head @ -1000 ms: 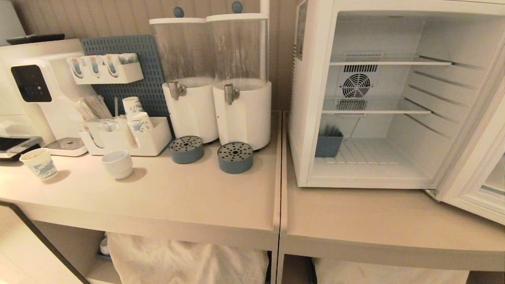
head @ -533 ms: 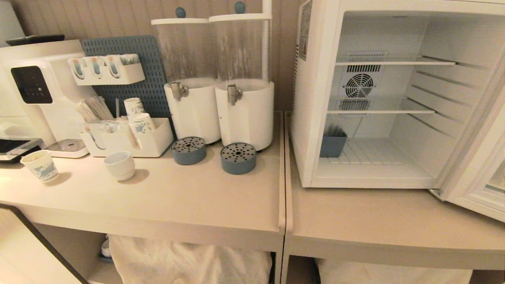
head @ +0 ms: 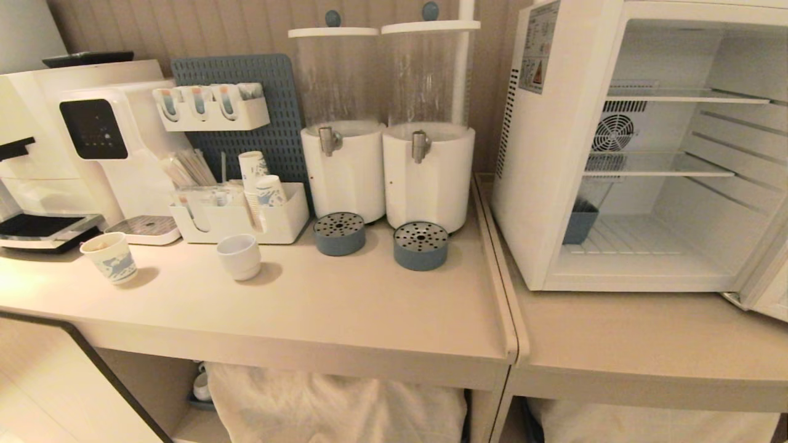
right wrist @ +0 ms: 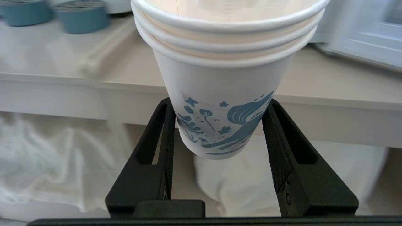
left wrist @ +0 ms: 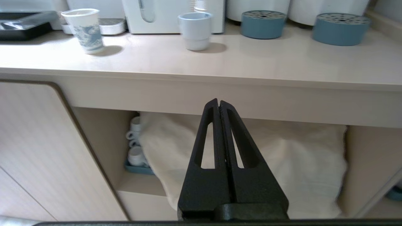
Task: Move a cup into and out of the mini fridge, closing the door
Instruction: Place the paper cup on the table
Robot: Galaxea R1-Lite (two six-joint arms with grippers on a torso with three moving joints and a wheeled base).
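— What's that tall white cup with the blue print made of?

— Matt paper, with rolled rims nested together. The right black claw clamping it is matt plastic, its inner faces finely textured.

— And the long beige counter?

— Smooth, with a soft sheen. The white boxy mini fridge looks like glossy plastic, and a crumpled white cloth lies underneath.

left pincer: fingers pressed together (holding nothing) | right pincer: clamped on cup
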